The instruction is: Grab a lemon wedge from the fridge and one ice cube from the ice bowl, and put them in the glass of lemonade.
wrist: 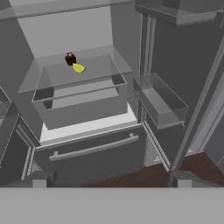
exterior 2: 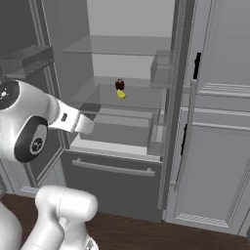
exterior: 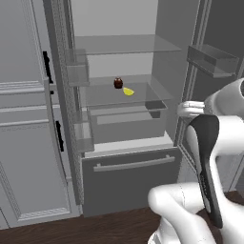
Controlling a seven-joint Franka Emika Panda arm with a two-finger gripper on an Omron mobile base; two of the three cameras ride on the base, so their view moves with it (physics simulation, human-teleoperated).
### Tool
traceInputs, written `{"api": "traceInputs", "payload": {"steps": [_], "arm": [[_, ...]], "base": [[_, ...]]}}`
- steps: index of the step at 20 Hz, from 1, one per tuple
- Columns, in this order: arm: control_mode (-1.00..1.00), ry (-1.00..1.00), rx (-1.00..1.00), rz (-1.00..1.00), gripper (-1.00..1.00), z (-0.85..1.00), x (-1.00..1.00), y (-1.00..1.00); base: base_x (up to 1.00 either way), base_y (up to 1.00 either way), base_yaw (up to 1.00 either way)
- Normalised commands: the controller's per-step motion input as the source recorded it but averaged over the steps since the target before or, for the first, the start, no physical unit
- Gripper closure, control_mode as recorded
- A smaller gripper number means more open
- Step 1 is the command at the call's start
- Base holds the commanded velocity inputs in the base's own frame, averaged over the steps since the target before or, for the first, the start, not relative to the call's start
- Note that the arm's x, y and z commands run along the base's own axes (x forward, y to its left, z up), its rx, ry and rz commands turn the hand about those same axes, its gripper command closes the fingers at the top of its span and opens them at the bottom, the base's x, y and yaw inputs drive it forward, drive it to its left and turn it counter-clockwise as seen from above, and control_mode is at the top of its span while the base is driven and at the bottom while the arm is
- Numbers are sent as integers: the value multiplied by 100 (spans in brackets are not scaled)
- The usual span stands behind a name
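Observation:
The fridge (exterior: 128, 176) stands with both doors swung open. On its middle glass shelf lies the lemon wedge (exterior: 128, 91) (exterior 2: 121, 94) (wrist: 78, 68), small and bright yellow, right beside a dark brown jar (exterior: 118, 83) (exterior 2: 119, 84) (wrist: 70, 58). My gripper (wrist: 111, 181) is open and holds nothing. It hangs in front of the fridge, well short of the shelf, looking down at the wedge. The ice cube, the ice bowl and the glass of lemonade are out of view.
Below the wedge's shelf sit a clear crisper bin (wrist: 81, 103) and the bottom drawer with its bar handle (wrist: 94, 148). Door bins (wrist: 159, 99) (exterior: 78, 74) jut from the open doors on both sides. Light grey panelled cabinets (exterior: 24, 143) (exterior 2: 219, 146) flank the fridge.

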Motion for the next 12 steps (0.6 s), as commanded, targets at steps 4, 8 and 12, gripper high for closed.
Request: {"api": "traceInputs", "payload": {"steps": [4, 8, 12], "arm": [[-100, 0, 0, 6, -100, 0, -53, 10], [-100, -9, 0, 2, -100, 0, -28, 1], [-100, -5, 0, 0, -100, 0, -7, 0]], "base": [[0, 0, 0], [0, 0, 0], [0, 0, 0]]}}
